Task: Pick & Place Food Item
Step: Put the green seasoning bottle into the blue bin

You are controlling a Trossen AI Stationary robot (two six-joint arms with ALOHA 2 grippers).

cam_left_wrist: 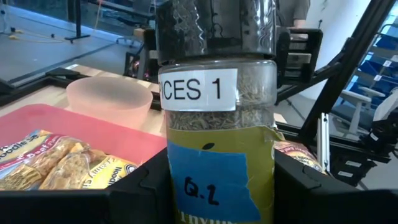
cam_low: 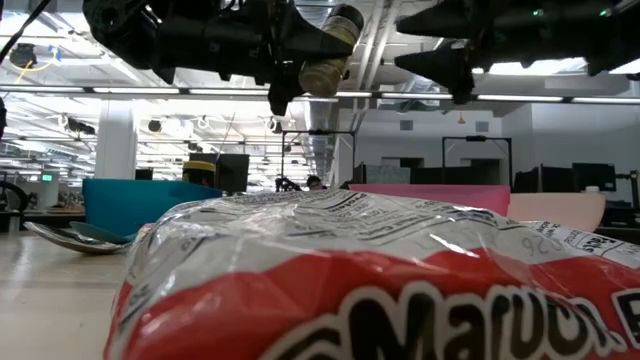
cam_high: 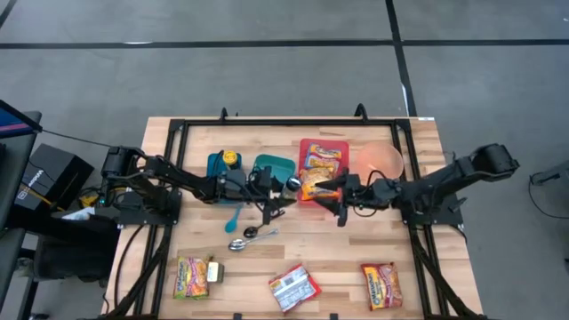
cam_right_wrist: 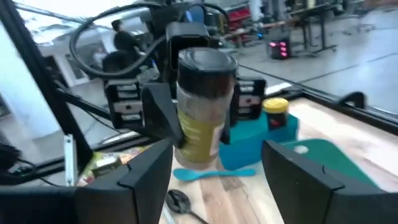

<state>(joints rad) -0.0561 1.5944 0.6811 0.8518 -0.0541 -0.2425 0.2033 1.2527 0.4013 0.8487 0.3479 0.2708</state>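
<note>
A spice jar (cam_left_wrist: pixel 216 124) is pinched between the two fingers of the left claw (cam_high: pixel 283 192), held clear of the bench (cam_high: pixel 338 244) near its middle. The jar's long axis is seen close to upright in the wrist views, dark cap uppermost, with the fingers pressed against its lower labelled body. Directly opposite, the right claw (cam_high: pixel 336 197) is spread wide and empty, its fingers aimed at the jar, which lies straight ahead of it and just beyond its tips. The red tray (cam_high: pixel 323 148) of noodle packets is just behind both claws. Judged from this, a handover or a placing is probably next.
</note>
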